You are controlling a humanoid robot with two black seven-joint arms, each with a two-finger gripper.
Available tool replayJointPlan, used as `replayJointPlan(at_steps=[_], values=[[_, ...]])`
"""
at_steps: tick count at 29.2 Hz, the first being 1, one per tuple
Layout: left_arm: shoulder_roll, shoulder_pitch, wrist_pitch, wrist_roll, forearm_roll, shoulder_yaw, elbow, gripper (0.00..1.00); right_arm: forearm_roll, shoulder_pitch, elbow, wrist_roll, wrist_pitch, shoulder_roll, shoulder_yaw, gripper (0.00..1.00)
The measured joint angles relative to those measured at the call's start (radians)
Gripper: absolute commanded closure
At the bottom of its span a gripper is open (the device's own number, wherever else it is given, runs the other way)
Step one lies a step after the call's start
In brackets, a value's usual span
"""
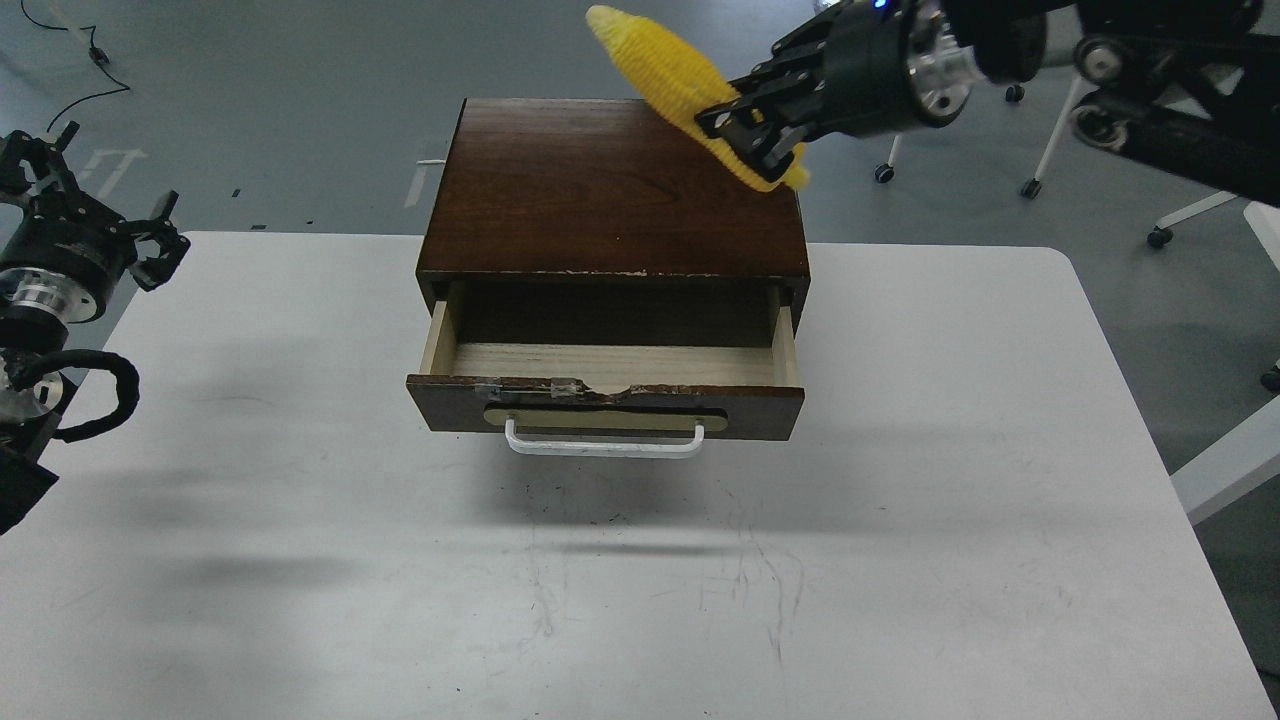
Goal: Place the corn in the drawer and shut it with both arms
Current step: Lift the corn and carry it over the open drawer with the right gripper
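Observation:
The yellow corn is held in the air by my right gripper, which is shut on its thick end; the tapered tip points up and left, above the back right of the cabinet top. The dark brown drawer is pulled open, showing its pale wood floor, empty, with a white bar handle in front. My left gripper is at the table's far left edge, open and empty, far from the drawer.
The dark wooden cabinet stands at the back middle of the white table. A wheeled chair stands on the floor behind at the right. My right arm spans the top right.

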Motion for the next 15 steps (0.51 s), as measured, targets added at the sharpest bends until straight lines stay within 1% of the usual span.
replayJointPlan(at_steps=[4, 7, 8, 9, 10, 11, 12, 14, 15], values=[[0.026, 0.002, 0.000, 0.002, 0.000, 0.000, 0.000, 0.02, -0.116, -0.018, -0.016, 0.003, 0.000, 0.100, -0.041, 0.91], [0.037, 0.007, 0.000, 0.001, 0.000, 0.000, 0.000, 0.02, -0.180, -0.020, -0.019, 0.006, 0.000, 0.138, -0.076, 0.91], [0.039, 0.007, 0.000, 0.001, 0.000, -0.001, 0.000, 0.02, -0.192, -0.020, -0.018, 0.007, 0.000, 0.145, -0.084, 0.89], [0.041, 0.008, 0.000, 0.000, 0.000, -0.001, 0.001, 0.02, -0.202, -0.020, -0.016, 0.009, 0.000, 0.151, -0.092, 0.85], [0.042, 0.008, 0.000, -0.001, 0.000, -0.001, 0.001, 0.02, -0.210, -0.020, -0.013, 0.013, 0.000, 0.156, -0.100, 0.84], [0.042, 0.009, 0.000, -0.002, -0.001, -0.002, 0.001, 0.02, -0.215, -0.017, -0.009, 0.017, 0.000, 0.160, -0.108, 0.75], [0.042, 0.009, 0.000, -0.003, -0.001, -0.002, 0.001, 0.02, -0.218, -0.014, -0.006, 0.021, 0.000, 0.163, -0.116, 0.61], [0.043, 0.009, 0.000, -0.003, -0.001, -0.003, 0.000, 0.02, -0.220, -0.014, -0.004, 0.024, 0.000, 0.165, -0.126, 0.55], [0.045, 0.009, 0.000, -0.003, -0.001, -0.003, 0.000, 0.02, -0.220, -0.014, -0.003, 0.026, 0.000, 0.165, -0.131, 0.55]])
